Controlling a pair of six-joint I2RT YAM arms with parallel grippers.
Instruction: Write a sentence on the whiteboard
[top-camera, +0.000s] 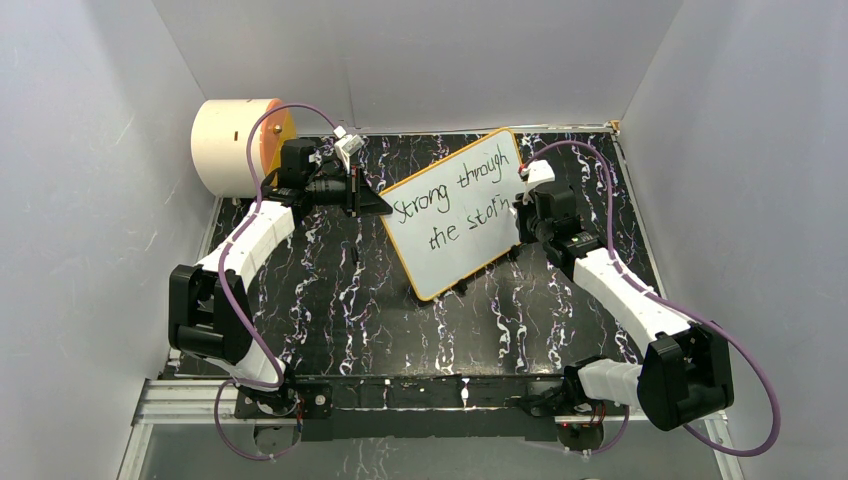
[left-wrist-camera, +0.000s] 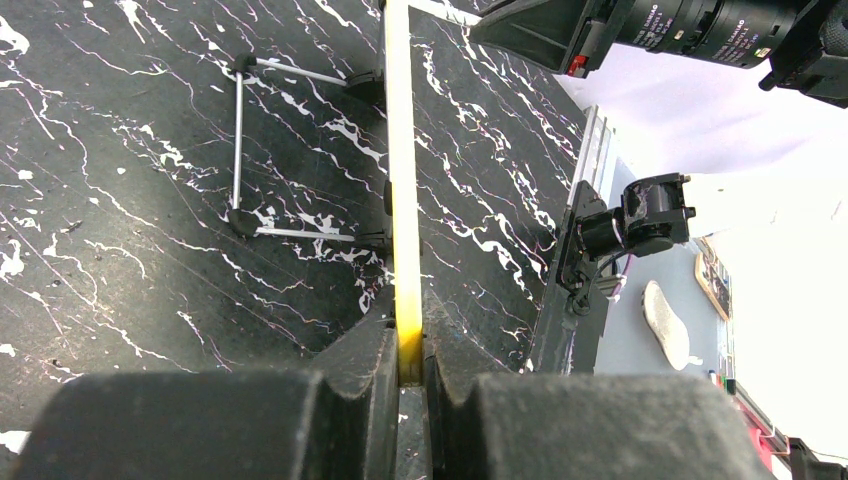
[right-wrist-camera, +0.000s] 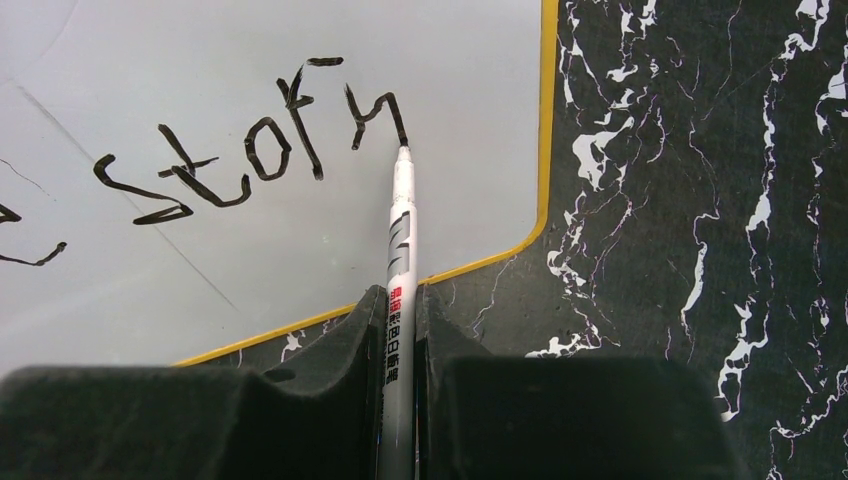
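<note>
Right wrist view: right claw (right-wrist-camera: 400, 305) clamps the marker (right-wrist-camera: 402, 225), tip on the whiteboard (right-wrist-camera: 455, 70); left claw (left-wrist-camera: 405, 348) pinches its edge. If that edge slips, the final letter could smear

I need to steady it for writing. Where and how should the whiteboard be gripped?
Grip the whiteboard by its thin yellow frame at its left edge, coming edge-on from the left. It is flat and thin, so jaws close across its thickness, as the left pincer shows, leaving the face free for the marker.
</note>
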